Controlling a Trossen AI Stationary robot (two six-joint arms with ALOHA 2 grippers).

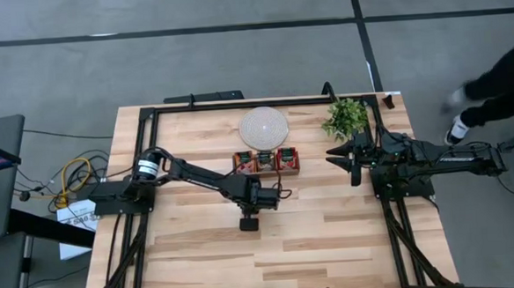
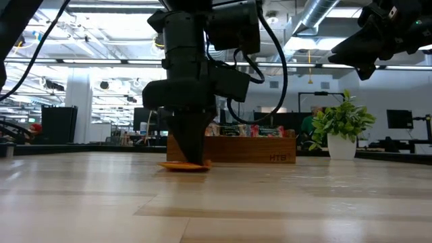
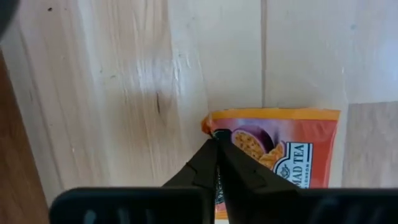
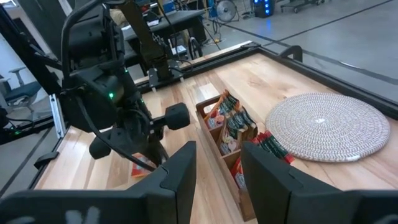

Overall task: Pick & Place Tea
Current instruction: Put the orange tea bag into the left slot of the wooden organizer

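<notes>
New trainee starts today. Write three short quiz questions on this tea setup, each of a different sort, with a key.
1. True or false: the left gripper is shut on an orange tea sachet lying on the table.
2. Where is the right gripper? A. inside the wooden tray B. raised near the potted plant C. on the round woven mat
3. Fill in: the tray has ___ compartments.

Key: 1 true; 2 B; 3 three.

both arms are matte black, jointed and boxy, with black cables looped along them; the left arm (image 1: 197,175) carries a silver-capped joint.
</notes>
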